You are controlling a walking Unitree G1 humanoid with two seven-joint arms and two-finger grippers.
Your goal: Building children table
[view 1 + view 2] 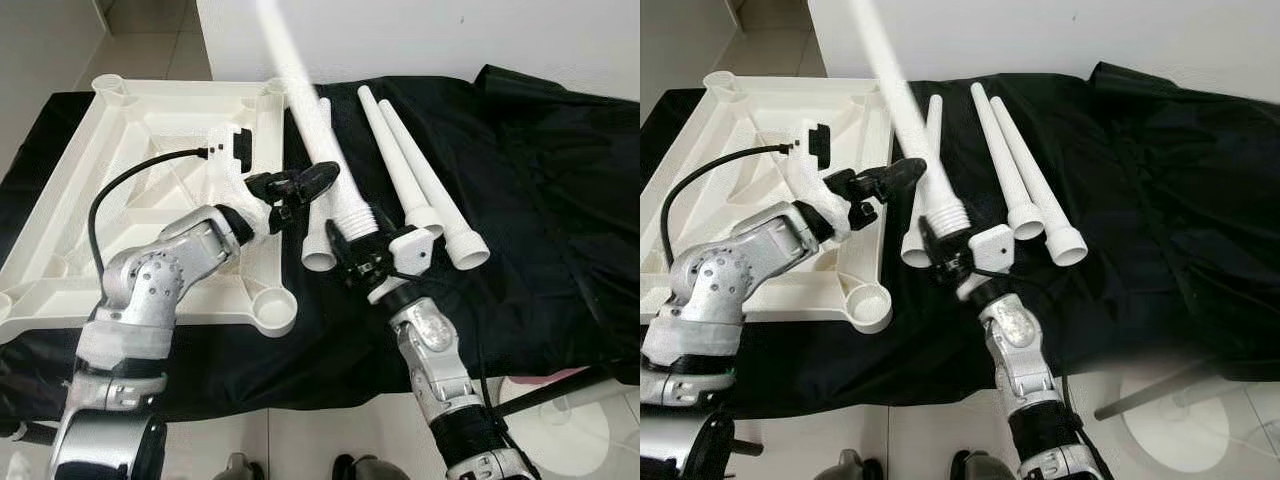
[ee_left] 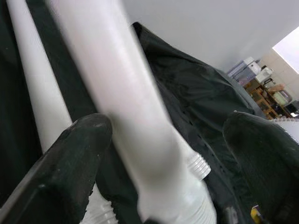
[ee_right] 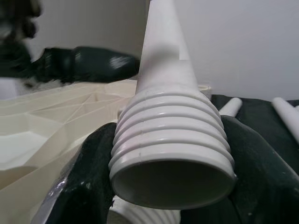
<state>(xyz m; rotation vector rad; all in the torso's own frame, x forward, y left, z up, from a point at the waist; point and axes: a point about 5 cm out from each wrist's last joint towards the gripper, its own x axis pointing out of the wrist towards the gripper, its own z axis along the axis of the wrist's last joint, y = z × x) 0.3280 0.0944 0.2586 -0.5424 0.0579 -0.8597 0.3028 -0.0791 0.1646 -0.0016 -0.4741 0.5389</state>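
Observation:
The white plastic table top (image 1: 130,150) lies upside down on the left of a black cloth, with round leg sockets at its corners (image 1: 272,305). My right gripper (image 1: 355,255) is shut on the threaded end of a white table leg (image 1: 318,130), which tilts up and away towards the wall. The ribbed end (image 3: 170,140) sits between the black fingers. My left gripper (image 1: 305,185) is open beside that leg, one finger (image 2: 70,163) on each side of the shaft (image 2: 126,116), not clearly touching. Three more legs (image 1: 430,190) lie on the cloth.
The black cloth (image 1: 540,200) covers a raised surface up to a white wall behind. A cable (image 1: 110,200) loops over the table top from my left wrist. A white round base (image 1: 570,430) and a dark bar lie at the lower right.

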